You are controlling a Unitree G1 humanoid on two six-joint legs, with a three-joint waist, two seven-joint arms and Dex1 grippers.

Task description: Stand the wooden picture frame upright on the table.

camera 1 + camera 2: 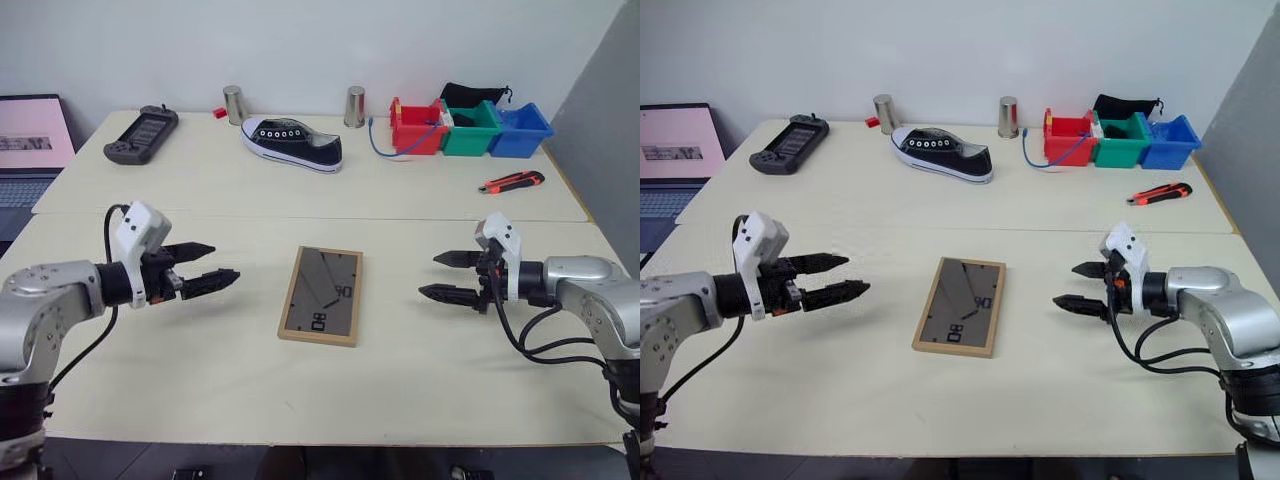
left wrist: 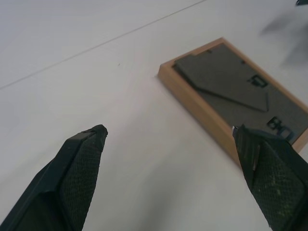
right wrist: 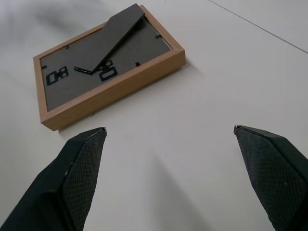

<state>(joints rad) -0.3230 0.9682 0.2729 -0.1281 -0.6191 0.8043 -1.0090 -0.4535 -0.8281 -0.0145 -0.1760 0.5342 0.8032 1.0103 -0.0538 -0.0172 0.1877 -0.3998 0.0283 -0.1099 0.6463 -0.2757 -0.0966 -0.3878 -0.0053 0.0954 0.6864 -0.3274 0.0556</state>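
Note:
The wooden picture frame lies flat, face down, on the near half of the cream table, its dark grey back panel and folded stand facing up. It also appears in the left wrist view and the right wrist view. My left gripper hovers open to the frame's left, pointing toward it, with nothing between its fingers. On the frame's right, my right gripper is open too, pointing at the frame from that side, a short gap away.
On the far half of the table lie a black game console, a black-and-white sneaker, two metal cups, red, green and blue bins and a utility knife. A laptop stands at the left.

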